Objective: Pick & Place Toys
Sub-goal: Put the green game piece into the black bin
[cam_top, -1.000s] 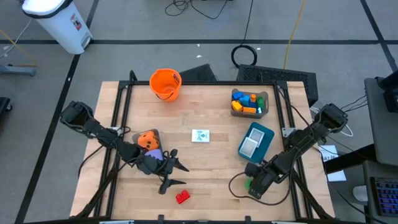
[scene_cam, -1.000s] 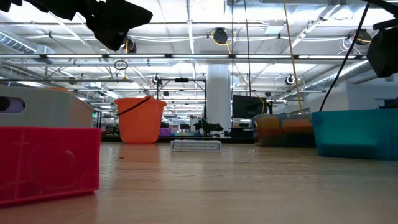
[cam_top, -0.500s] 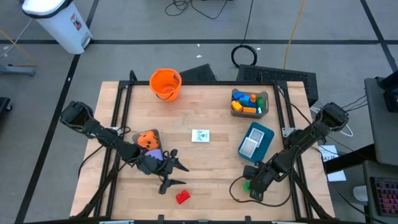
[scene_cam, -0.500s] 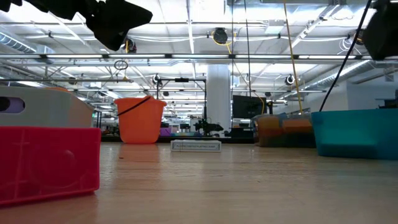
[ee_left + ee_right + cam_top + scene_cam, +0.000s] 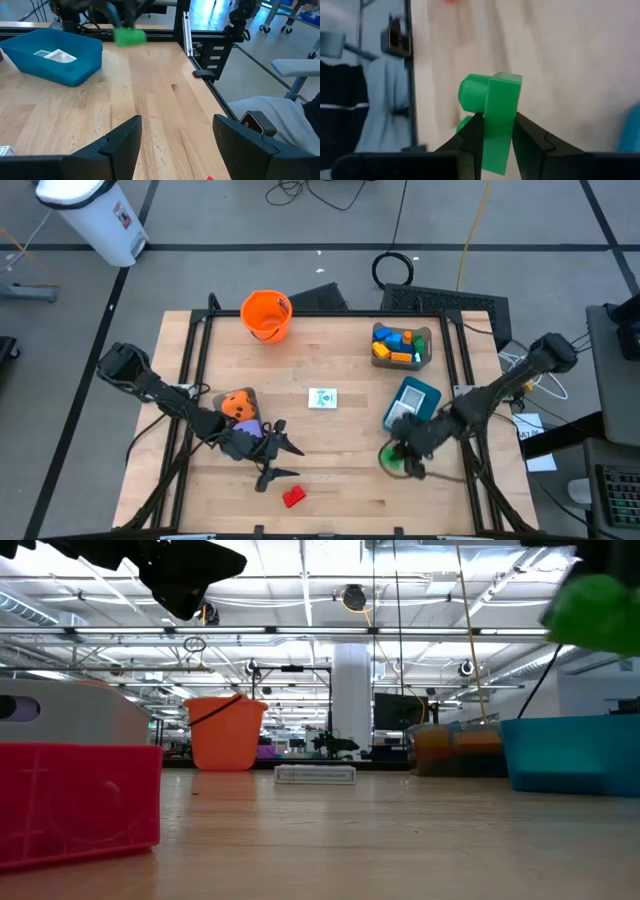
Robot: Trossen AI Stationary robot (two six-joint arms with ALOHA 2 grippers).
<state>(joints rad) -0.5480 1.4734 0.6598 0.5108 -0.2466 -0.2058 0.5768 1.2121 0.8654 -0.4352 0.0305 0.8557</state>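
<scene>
My right gripper (image 5: 400, 459) is shut on a green studded block (image 5: 492, 107), which hangs above the table's near right part, just in front of the teal bin (image 5: 412, 405). The block also shows in the low view (image 5: 590, 608) and the left wrist view (image 5: 129, 36). My left gripper (image 5: 288, 459) stands open over the near left part, nothing between its fingers (image 5: 120, 145). A red block (image 5: 293, 497) lies flat near the front edge. An orange die (image 5: 237, 404) and a purple die (image 5: 248, 425) sit beside the left arm. A white card (image 5: 322, 397) lies flat mid-table. My right gripper pinches the green block's two flat faces (image 5: 496, 131) between its two fingers (image 5: 472, 136), at the end away from the side stud (image 5: 470, 95). The fingers slant down from the table's right. The block is lifted clear of the table.
A grey bin (image 5: 402, 345) with several coloured blocks stands at the far right. An orange bucket (image 5: 266, 314) stands at the far edge. The teal bin holds white cards (image 5: 54, 55). A black frame (image 5: 187, 35) edges the table.
My right gripper has risen and swung toward the teal bin and the table's middle, rolling as it went. The green block, earlier low at the near right corner, has come up with it and now hangs clear of the table.
</scene>
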